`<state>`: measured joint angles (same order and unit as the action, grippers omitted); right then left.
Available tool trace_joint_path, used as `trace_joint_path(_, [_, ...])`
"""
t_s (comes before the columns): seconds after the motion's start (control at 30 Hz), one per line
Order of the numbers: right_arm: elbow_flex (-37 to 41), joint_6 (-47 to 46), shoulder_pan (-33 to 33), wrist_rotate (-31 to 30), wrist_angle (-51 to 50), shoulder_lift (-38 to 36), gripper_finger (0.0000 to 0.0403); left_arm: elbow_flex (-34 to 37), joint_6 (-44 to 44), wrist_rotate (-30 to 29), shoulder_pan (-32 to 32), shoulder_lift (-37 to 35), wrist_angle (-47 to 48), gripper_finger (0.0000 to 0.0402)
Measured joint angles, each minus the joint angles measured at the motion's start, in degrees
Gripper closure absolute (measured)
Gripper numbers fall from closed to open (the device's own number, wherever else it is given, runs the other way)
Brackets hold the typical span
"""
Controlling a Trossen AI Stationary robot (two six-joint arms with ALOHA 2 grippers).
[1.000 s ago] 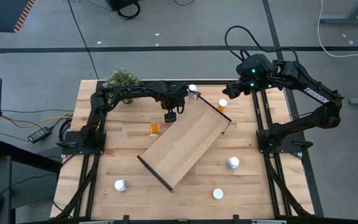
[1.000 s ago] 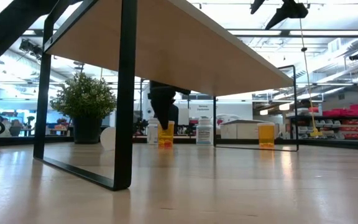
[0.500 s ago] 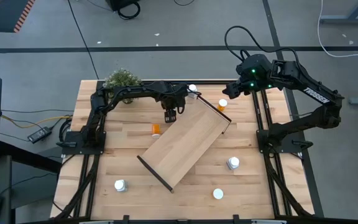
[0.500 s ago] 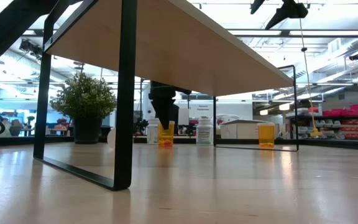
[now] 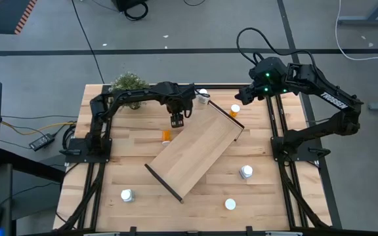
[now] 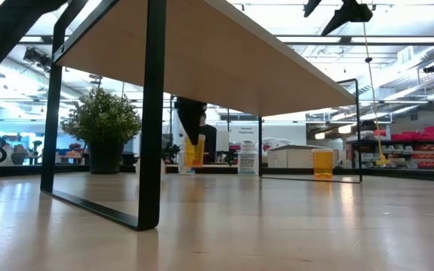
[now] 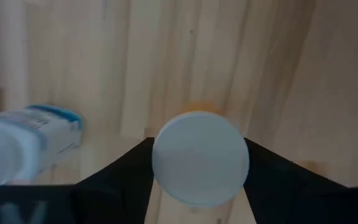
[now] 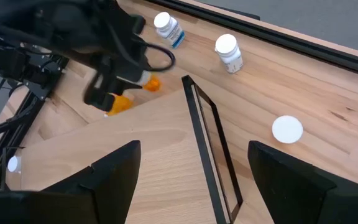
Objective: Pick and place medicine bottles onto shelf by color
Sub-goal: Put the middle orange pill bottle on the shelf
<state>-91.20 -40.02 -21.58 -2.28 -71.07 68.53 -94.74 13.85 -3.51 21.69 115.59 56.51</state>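
My left gripper point(image 5: 176, 121) hangs over the far middle of the table, beside the shelf's far left corner, shut on an orange medicine bottle point(image 6: 196, 153) with a white cap point(image 7: 199, 157). A second orange bottle point(image 5: 167, 135) lies on the table just near of it. The shelf point(image 5: 195, 154), a light-wood board on black rails, stands slantwise across the table's middle. Two white bottles point(image 8: 166, 26) point(image 8: 227, 50) stand by the far edge. My right gripper point(image 8: 191, 186) is open, high above the far right of the table point(image 5: 241, 95). My left gripper pinches the orange bottle at its white cap point(image 7: 166, 163), one finger point(image 7: 126, 171) on each side. The fingers come from above, pointing steeply down. The bottle hangs roughly upright below them, its base point(image 6: 195, 168) a little clear of the table.
A potted plant point(image 5: 128, 84) stands at the far left corner. An orange bottle point(image 5: 235, 110) stands past the shelf's far right corner. Three white-capped bottles point(image 5: 245, 172) point(image 5: 230, 204) point(image 5: 126, 195) stand on the near half. The shelf's black rail point(image 6: 154, 113) rises close to the low camera.
My left gripper has risen and drifted slightly toward the table's left, taking the orange bottle with it. The bottle stood on the table a second ago and now hangs just clear of it.
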Motion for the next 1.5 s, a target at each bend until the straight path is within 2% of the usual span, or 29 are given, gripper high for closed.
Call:
trace_joint_path(0.27, [0.0,2.3,0.0,0.0,0.0,0.0,0.0099,-0.1,-3.8,-0.2,0.0,-5.9,4.9,0.0169])
trace_joint_path(0.53, [0.0,5.1,0.0,0.0,0.0,0.0,0.0099,-0.1,-10.7,-0.2,-1.2,-13.8,10.5,0.0188])
trace_joint_path(0.73, [0.0,7.5,0.0,-0.8,0.0,0.0,0.0099,-0.1,-17.9,0.1,-4.3,-20.7,14.4,0.0173])
trace_joint_path(1.0, [0.0,8.4,1.0,-1.2,-0.1,0.0,0.0099,-0.4,-29.4,0.2,-13.4,-26.8,17.6,0.0186])
trace_joint_path(1.3, [0.0,11.6,3.4,-2.3,-0.6,0.0,0.0099,-3.6,-41.5,0.1,-25.6,-26.7,19.2,0.0172])
trace_joint_path(1.5, [0.0,12.4,6.3,-2.4,-0.6,0.0,0.0099,-3.6,-46.3,0.1,-33.3,-26.3,19.1,0.0184])
